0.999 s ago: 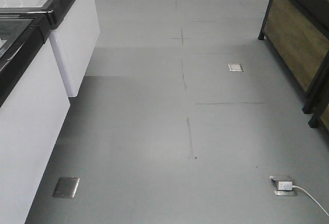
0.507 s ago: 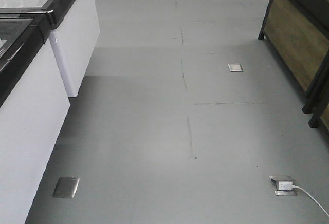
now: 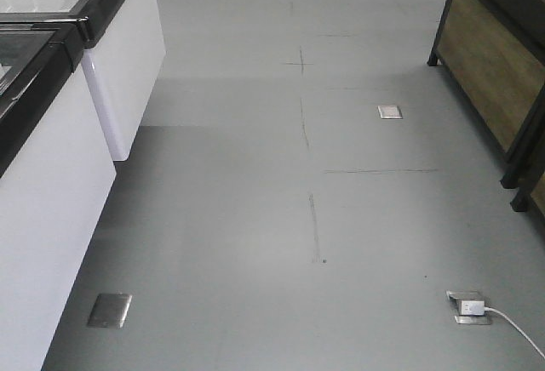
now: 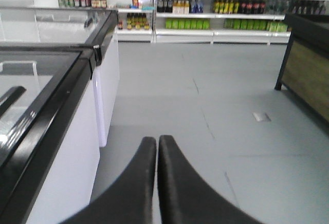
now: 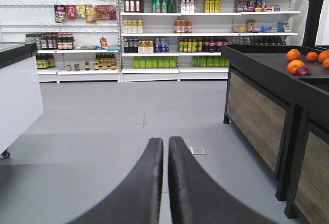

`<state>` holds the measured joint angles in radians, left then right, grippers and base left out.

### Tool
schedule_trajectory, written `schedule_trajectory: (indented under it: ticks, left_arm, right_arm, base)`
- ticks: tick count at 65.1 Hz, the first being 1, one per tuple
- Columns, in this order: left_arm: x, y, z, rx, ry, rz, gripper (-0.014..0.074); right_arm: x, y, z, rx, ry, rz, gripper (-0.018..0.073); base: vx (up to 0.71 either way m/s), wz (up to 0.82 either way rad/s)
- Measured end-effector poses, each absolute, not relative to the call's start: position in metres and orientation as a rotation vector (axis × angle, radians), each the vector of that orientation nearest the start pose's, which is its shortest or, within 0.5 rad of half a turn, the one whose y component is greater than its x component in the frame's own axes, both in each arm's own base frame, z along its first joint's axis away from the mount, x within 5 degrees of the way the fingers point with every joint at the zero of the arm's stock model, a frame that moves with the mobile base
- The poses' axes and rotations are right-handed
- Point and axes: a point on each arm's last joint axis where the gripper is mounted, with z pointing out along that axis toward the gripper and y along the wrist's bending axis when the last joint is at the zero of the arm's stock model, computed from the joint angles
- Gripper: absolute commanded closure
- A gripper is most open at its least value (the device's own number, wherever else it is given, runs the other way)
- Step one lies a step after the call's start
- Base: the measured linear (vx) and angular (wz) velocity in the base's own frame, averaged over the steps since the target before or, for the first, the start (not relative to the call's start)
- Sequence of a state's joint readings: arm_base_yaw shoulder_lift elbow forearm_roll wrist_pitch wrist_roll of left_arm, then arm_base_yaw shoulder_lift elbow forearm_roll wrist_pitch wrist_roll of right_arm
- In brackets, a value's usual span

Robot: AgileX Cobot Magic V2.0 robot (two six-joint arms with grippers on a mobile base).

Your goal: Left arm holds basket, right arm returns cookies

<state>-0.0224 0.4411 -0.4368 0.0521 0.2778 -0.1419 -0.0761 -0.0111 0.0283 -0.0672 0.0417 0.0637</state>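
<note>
The basket and the cookies are out of view in every frame. My left gripper (image 4: 157, 141) is shut with nothing between its black fingers, pointing down a shop aisle beside a white chest freezer (image 4: 56, 147). My right gripper (image 5: 165, 143) is shut and empty too, held over the grey floor and facing the stocked shelves (image 5: 169, 29) at the far wall. Neither arm shows in the front-facing view.
White chest freezers with black rims (image 3: 51, 133) line the left side. A black and wood produce stand (image 5: 267, 100) with oranges (image 5: 298, 62) runs along the right. Metal floor plates (image 3: 109, 310) (image 3: 390, 112) and a floor socket with a white cable (image 3: 470, 306) lie on the grey floor.
The front view has not changed; the floor marks and plates sit in the same places in the frame.
</note>
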Motion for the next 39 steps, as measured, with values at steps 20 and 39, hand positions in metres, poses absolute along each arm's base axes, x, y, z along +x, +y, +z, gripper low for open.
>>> schedule_trajectory:
  ticks: [20, 39]
  left_arm:
    - [0.109, -0.001, 0.297, -0.074, 1.83, -0.067, 0.0591]
    - [0.11, -0.001, 0.298, -0.073, 1.822, -0.068, 0.0473]
  right_arm:
    - [0.057, -0.005, 0.2, 0.058, 1.542, -0.065, 0.0566]
    - [0.057, -0.005, 0.2, 0.058, 1.542, -0.065, 0.0566]
  base:
    - [0.0, 0.0]
    - [0.0, 0.0]
